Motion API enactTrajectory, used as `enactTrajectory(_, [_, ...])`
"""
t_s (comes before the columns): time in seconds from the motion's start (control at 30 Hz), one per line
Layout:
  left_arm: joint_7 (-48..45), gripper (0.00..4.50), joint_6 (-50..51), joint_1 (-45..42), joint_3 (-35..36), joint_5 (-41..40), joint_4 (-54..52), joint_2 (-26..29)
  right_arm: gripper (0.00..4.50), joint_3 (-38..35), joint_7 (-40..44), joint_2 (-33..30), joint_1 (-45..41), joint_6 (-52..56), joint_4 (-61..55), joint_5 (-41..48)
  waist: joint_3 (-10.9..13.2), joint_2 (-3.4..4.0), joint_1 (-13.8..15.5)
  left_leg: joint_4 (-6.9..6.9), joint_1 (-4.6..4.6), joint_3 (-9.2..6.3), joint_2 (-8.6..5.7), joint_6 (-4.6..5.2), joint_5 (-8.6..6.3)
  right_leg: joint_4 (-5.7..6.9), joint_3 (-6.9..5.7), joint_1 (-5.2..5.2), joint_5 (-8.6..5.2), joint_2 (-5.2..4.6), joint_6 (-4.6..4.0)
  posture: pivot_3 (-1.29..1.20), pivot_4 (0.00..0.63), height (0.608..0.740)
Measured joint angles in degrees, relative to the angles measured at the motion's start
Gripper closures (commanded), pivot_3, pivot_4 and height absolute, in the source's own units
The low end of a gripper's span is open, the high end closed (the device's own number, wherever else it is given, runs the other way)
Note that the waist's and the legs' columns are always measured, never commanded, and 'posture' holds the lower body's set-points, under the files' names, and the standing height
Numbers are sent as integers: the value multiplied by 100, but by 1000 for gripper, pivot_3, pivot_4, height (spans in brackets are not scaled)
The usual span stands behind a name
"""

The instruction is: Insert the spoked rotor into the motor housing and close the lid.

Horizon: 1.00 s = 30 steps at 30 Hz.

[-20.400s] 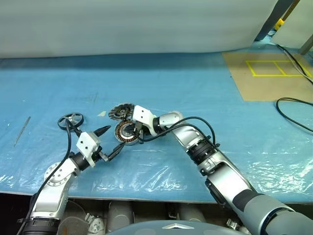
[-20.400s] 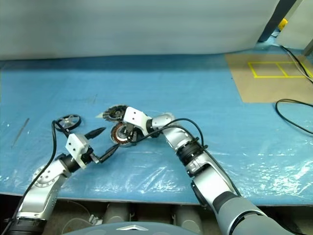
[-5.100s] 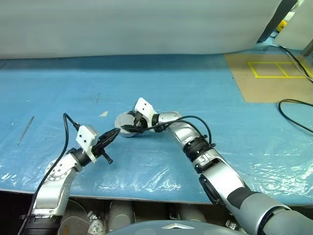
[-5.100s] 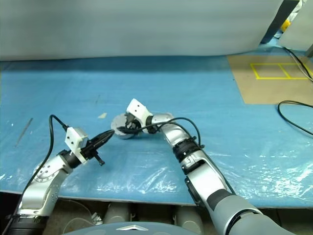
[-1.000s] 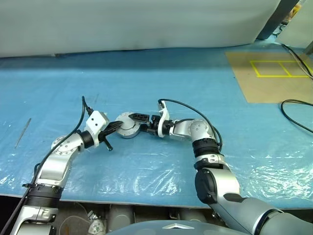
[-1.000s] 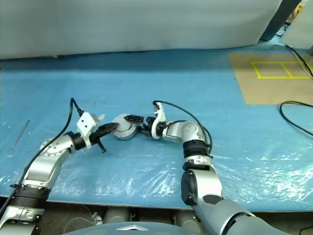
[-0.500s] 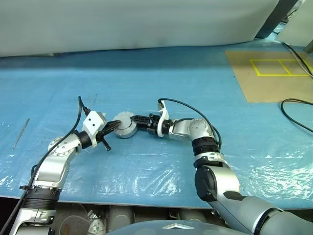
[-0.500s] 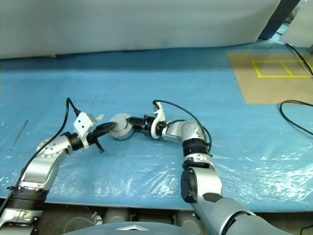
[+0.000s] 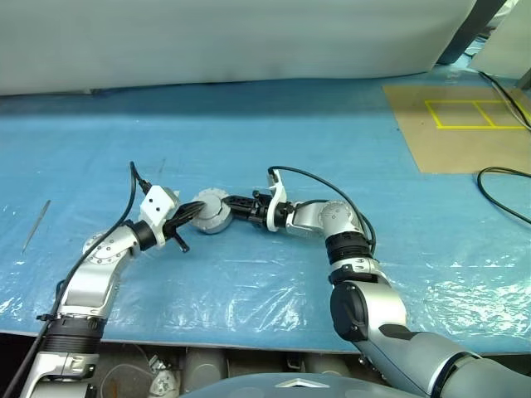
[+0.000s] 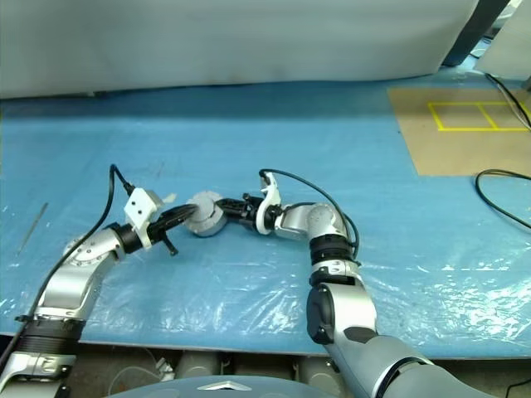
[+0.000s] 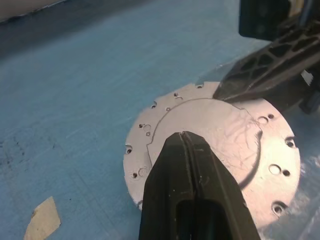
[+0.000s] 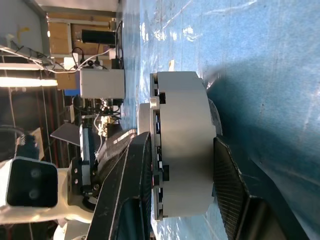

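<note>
On blue tabletop [image 9: 348, 133]: right gripper [image 12: 180, 200] fingers clamped across closed motor housing [image 9: 211, 214]; left gripper [image 11: 186, 137] fingers together on lid [image 11: 260, 165]. Rigid, heavy, slick metal; grip the rim.

motor housing [image 9: 211, 213] between both arms

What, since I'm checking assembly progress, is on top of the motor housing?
A flat silver disc, apparently the lid, covers the motor housing. Whatever lies inside is hidden beneath it.
</note>
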Motion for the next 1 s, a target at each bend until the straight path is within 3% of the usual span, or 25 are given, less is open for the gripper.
enactTrajectory(0.27, [566,4500,599,-176,789,-935,12,-479,3204,-97,30,4,1,-192,-1,73,2,-4,25,8,-34,-2,-4,0,0,0,-4,-17,1,2,1,0,150,740])
enactTrajectory(0.57, [945,4500,1686,175,1459,-2509,-367,-1047,3204,-806,-204,7,-5,-598,-1,647,15,-25,79,35,-61,-1,3,0,0,6,-19,-27,2,6,0,0,150,740])
enactTrajectory(0.7, [1265,3654,2061,178,1621,-3155,-581,-1451,3204,-895,-235,9,-25,-762,-1,846,15,-26,105,42,-64,-1,3,1,0,7,-19,-26,3,5,2,0,150,740])
enactTrajectory(1.0, [1742,494,2357,147,1595,-3739,-812,-1863,3204,-884,-250,10,-69,-1021,-1,1118,17,-28,143,54,-74,-4,4,0,0,6,-20,-26,6,10,7,0,150,740])
